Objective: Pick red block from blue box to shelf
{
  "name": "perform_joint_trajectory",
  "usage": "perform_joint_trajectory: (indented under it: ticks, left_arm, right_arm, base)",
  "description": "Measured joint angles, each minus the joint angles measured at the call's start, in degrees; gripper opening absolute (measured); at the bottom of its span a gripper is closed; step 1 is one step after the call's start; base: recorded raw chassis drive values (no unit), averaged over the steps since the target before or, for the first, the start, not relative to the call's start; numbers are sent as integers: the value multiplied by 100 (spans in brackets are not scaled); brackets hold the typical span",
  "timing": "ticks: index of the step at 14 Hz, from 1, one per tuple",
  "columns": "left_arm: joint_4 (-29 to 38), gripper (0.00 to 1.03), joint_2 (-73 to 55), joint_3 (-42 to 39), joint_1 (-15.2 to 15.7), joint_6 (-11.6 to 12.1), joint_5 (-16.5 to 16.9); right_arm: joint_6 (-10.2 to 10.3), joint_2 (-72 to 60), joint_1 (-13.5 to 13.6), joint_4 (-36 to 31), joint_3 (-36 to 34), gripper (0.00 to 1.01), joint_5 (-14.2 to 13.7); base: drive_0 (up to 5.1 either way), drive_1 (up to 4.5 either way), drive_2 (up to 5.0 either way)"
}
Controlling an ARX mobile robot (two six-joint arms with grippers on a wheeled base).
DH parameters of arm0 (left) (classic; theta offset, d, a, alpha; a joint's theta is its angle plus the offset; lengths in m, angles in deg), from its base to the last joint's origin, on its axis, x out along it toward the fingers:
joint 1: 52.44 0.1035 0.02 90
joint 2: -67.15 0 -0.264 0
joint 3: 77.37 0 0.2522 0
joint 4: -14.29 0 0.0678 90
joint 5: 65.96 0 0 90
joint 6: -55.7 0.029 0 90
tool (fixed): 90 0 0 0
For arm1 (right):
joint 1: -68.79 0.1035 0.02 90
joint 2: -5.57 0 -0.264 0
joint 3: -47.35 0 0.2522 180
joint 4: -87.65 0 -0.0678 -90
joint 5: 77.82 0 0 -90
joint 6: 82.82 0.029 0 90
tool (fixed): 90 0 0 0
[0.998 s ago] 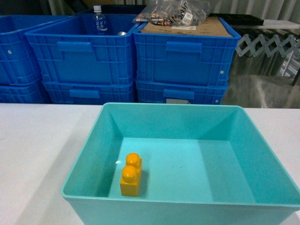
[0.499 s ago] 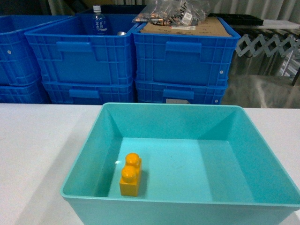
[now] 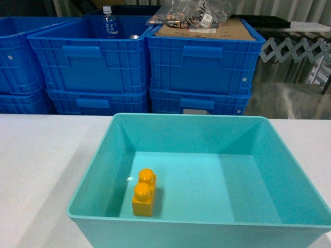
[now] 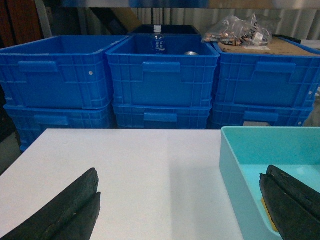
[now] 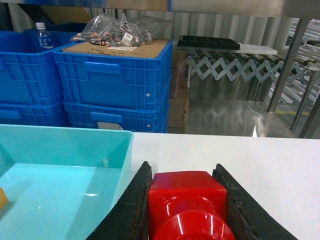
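White table (image 3: 41, 155) carries the blue box (image 3: 90, 178); a yellow brick (image 3: 144, 192) lies at 7 o'clock on its floor. Dark blue crates (image 3: 199, 62) are stacked at 12 o'clock. The right gripper (image 5: 184, 210) pinches the red block (image 5: 186, 200) over the table, outside the box. The left gripper (image 4: 175, 205) has its fingers spread wide.

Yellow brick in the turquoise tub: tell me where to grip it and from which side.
Come straight down from above and pinch the yellow brick across its two long flat sides. It lies studs-up on the floor of the blue box, near the tub's left wall, so a side approach looks blocked. The open left gripper is nearest.
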Motion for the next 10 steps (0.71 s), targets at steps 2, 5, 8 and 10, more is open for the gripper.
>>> perform_joint_trajectory:
  ticks: [2,5,8,10]
  left_arm:
    - [0,98,0,2,0,0,0]
    - [0,98,0,0,0,0,0]
    - [0,98,0,0,0,0,0]
    - [2,98,0,0,0,0,-2]
  right_arm:
    - [0,168,0,177,0,28,0]
    - [7,1117,2,1102,24,28,17]
    - [17,1126,2,1189,2,28,20]
    - [17,1126,7,1193,2,28,22]
  base:
    - [0,0,0]
    - [0,0,0]
    - [0,0,0]
    - [-30,-30,-30]
